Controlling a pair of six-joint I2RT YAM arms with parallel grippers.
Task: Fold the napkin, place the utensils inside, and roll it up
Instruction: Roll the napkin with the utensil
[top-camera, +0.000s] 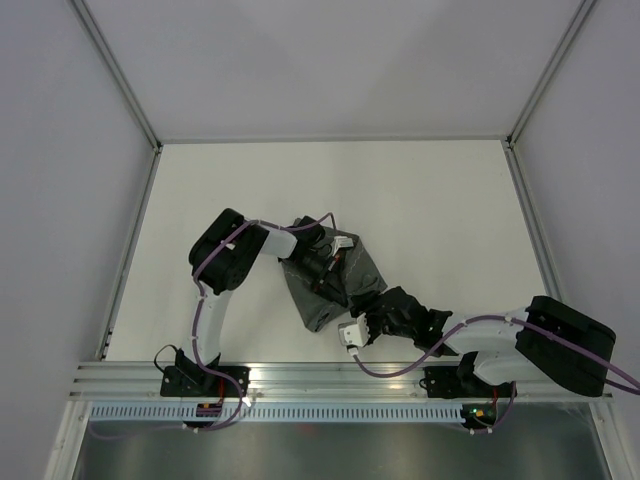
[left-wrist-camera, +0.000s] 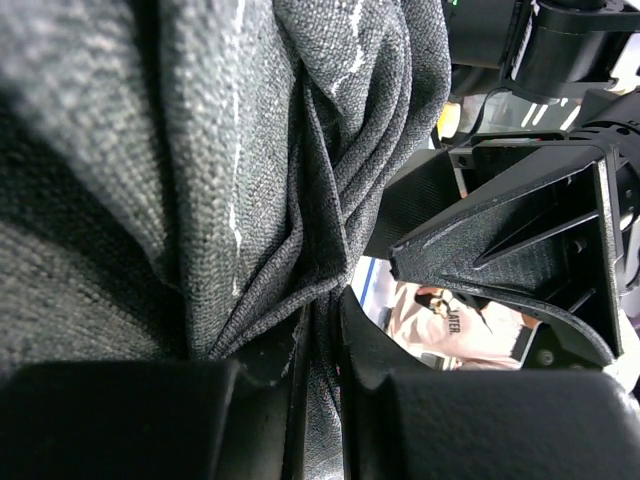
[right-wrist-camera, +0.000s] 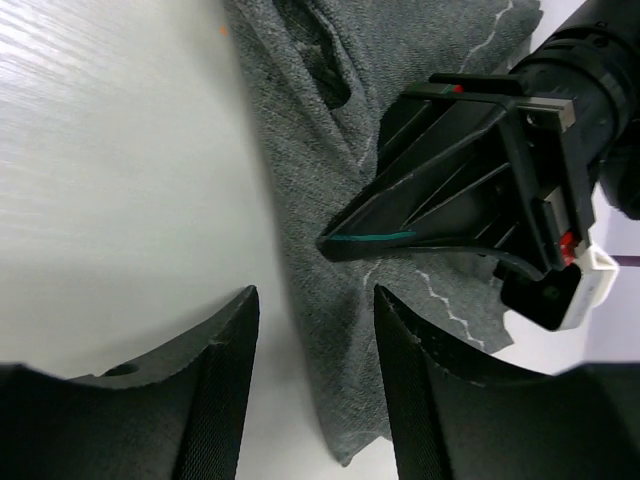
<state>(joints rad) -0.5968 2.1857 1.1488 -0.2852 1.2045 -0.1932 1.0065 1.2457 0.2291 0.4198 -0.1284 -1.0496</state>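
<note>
From above, we see the napkin (top-camera: 322, 308) lying as a crumpled dark grey heap on the white table (top-camera: 420, 200), near the front rail and between the two arms; the left gripper (top-camera: 335, 278) bends down onto its upper side, and the right gripper (top-camera: 375, 303) reaches in from the right at its near edge; from this height we cannot tell how either pair of jaws stands.

In the left wrist view, the left gripper (left-wrist-camera: 322, 330) has its jaws drawn close on a bunched fold of the napkin (left-wrist-camera: 200, 150), which fans up from them in deep creases; a thin pale stitched line (left-wrist-camera: 235, 215) runs along one crease; the right gripper (left-wrist-camera: 420, 245) points in from the right, just beside the cloth; behind it a pale patch carries dark lettering (left-wrist-camera: 452, 318), partly hidden, and we cannot read it whole.

In the right wrist view, the right gripper (right-wrist-camera: 315, 300) has its jaws well apart and clamps nothing; between them lie bare table (right-wrist-camera: 100, 150) and the napkin's (right-wrist-camera: 310, 150) edge; the left gripper (right-wrist-camera: 345, 240) presses into the cloth ahead, a teal stripe (right-wrist-camera: 375, 237) along its finger; we find no readable writing here.
</note>
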